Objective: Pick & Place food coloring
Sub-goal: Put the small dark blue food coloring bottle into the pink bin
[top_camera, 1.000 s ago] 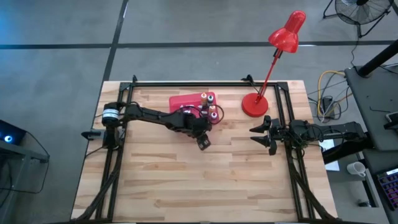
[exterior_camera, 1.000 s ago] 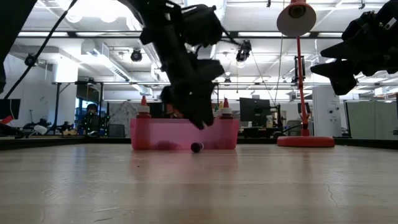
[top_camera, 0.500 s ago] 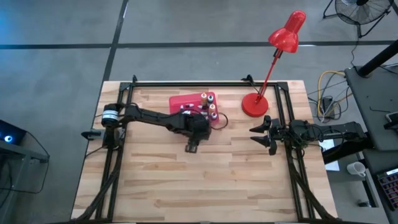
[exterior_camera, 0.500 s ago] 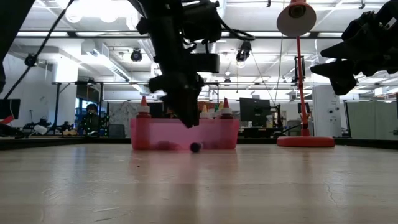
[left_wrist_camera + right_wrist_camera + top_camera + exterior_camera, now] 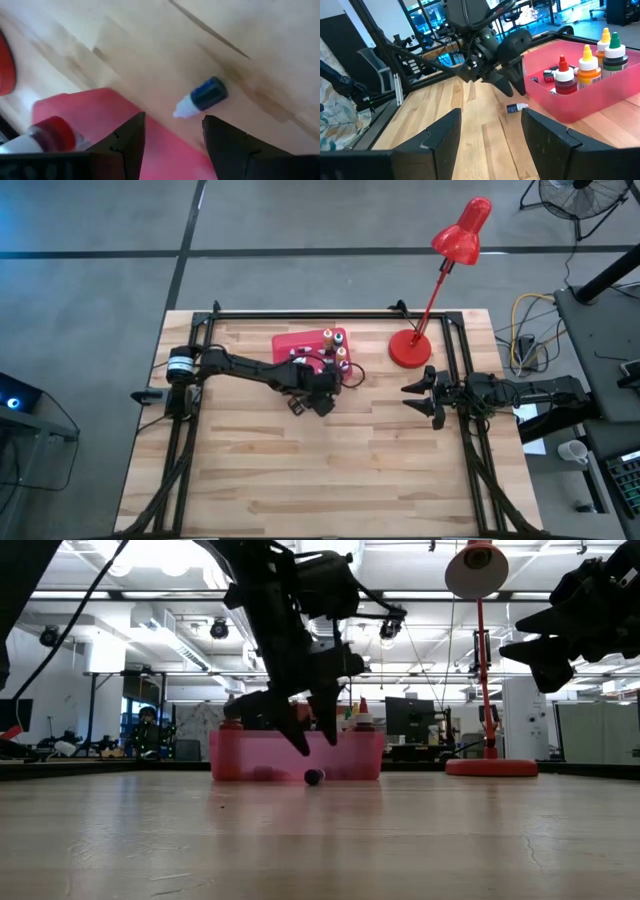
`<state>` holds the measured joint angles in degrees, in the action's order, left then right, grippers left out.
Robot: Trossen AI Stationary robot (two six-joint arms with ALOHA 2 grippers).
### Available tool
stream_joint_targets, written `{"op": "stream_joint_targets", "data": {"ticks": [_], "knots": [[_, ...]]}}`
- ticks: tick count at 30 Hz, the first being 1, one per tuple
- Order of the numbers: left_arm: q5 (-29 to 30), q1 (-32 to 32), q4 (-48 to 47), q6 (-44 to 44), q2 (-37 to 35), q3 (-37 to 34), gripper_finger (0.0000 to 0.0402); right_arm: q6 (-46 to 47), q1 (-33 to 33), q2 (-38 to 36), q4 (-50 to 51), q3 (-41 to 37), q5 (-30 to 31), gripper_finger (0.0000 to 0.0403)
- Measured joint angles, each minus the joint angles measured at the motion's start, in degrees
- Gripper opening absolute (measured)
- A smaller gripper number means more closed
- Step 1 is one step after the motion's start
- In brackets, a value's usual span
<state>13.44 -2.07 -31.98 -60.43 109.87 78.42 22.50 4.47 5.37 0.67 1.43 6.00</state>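
Left gripper (image 5: 507,90), fingers apart and empty, is hovering over the stray blue-capped vial (image 5: 202,97) beside your tray (image 5: 290,342), lining up to grasp

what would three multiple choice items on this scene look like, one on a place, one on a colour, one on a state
1. Where does the small loose vial lie?
A. in the tray
B. on the table beside the tray
C. under the lamp

2. What colour is that vial's cap?
A. blue
B. yellow
C. green

3. How is the left claw?
A. shut on the vial
B. shut on a tall bottle
C. open and empty

Key:
1 B, the right wrist view shows it on the wood just outside the tray.
2 A, the left wrist view shows a dark blue cap on a white tip.
3 C, its two fingers stand apart over the vial with nothing between them.
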Motion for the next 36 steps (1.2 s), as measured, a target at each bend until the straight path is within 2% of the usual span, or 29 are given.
{"op": "stream_joint_targets", "data": {"ticks": [10, 14, 18, 24, 29, 32, 36], "knots": [[-2.37, 0.31, 3.07, -5.9, 1.69, -4.55, 0.0169, 0.0, 0.0, 0.02, 0.0, 0.0, 0.0, 0.0201], [-1.24, 0.37, 8.58, -7.67, 1.69, -5.6, 0.0169, 0.0, 0.0, 0.02, 0.0, 0.0, 0.0, 0.0201], [-1.42, 0.35, 9.08, -6.99, 1.69, -5.38, 0.0169, 0.0, 0.0, 0.02, 0.0, 0.0, 0.0, 0.0201], [-5.86, 0.99, 8.77, -4.43, 1.69, -5.62, 0.0169, 0.0, 0.0, 0.02, 0.0, 0.0, 0.0, 0.0201], [-6.52, 1.8, 8.82, -3.47, 1.69, -5.62, 0.0169, 0.0, 0.0, 0.02, 0.0, 0.0, 0.0, 0.0201], [-5.42, 1.81, 8.46, 3.83, 1.69, -5.43, 0.0169, 0.0, 0.0, 0.02, 0.0, 0.0, 0.0, 0.0201], [-3.2, 1.77, 5.93, 22.3, 1.63, -2.85, 0.0169, 0.0, 0.0, 0.02, 0.0, 0.0, 0.0, 0.0201]]}}
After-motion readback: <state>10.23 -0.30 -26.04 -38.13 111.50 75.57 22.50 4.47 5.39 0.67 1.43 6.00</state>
